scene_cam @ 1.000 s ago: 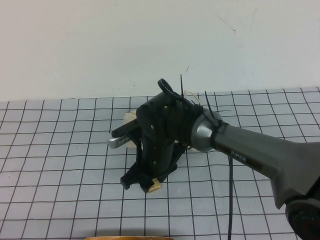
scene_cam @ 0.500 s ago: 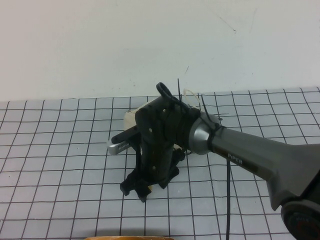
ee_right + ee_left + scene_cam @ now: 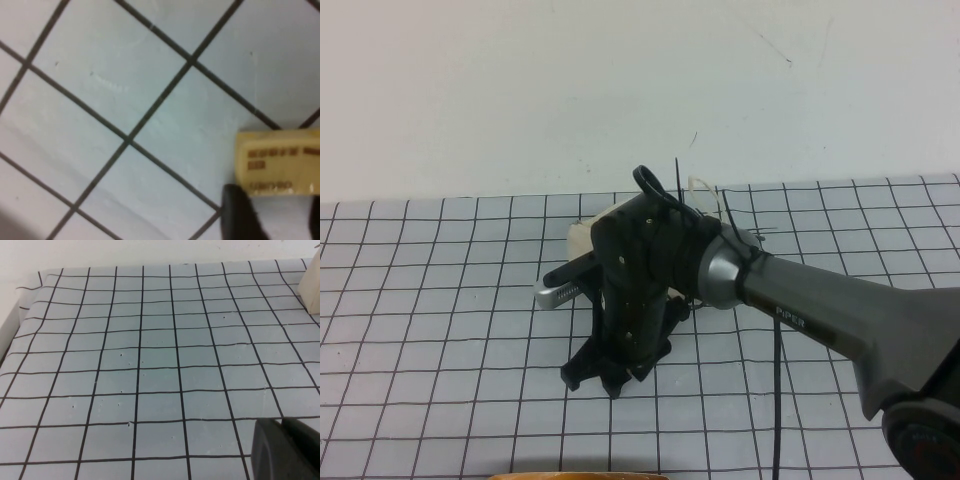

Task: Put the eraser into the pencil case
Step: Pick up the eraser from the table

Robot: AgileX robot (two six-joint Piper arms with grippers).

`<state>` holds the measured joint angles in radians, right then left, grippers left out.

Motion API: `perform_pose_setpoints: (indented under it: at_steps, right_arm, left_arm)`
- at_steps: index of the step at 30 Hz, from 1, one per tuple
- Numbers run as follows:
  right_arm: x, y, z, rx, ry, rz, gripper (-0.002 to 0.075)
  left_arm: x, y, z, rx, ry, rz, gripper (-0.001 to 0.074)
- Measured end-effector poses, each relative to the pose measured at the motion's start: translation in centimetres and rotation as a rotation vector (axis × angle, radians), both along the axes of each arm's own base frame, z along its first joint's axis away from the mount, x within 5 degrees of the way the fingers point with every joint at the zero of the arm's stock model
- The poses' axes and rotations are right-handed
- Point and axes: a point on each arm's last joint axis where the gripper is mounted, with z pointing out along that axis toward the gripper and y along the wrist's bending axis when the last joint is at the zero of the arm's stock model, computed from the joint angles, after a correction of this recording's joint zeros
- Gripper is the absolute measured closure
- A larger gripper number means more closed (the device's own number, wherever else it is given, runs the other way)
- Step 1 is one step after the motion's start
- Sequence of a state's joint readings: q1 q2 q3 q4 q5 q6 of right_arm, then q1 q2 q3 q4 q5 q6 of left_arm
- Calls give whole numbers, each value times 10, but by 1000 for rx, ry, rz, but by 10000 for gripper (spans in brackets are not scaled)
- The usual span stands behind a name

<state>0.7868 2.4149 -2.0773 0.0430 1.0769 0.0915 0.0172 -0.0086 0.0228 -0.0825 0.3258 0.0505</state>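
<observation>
The eraser (image 3: 279, 162), a small tan block with dark printing, lies flat on the grid mat. In the right wrist view it sits just beyond my right gripper (image 3: 275, 197), whose dark fingertips (image 3: 239, 210) stand apart at its near edge. In the high view the right gripper (image 3: 598, 378) points down at the mat, open, and hides the eraser. The cream pencil case (image 3: 580, 238) lies behind the right arm, mostly covered, with its thin strap (image 3: 701, 186) showing above. My left gripper (image 3: 282, 421) hovers high over bare mat, fingers together and empty.
A grey mat with a black grid (image 3: 440, 300) covers the table up to a white wall. A silver bar (image 3: 560, 290) sticks out left from the right wrist. A cream corner, likely the pencil case (image 3: 312, 285), shows in the left wrist view.
My right gripper has moved down a little over the eraser. The eraser showed beside the fingertips one second ago and is now hidden in the high view.
</observation>
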Motion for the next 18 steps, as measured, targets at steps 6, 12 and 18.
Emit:
perform_pose_setpoints:
  at_steps: [6,12,18]
  right_arm:
    - [3,3,7,22,-21,8,651]
    - [7,7,27,36,-48,61,720]
    - [5,6,40,12,-45,147,699]
  left_arm:
    - [0,0,0,0,0,0,737]
    - [0,0,0,0,0,0,737]
    - [0,0,0,0,0,0,736]
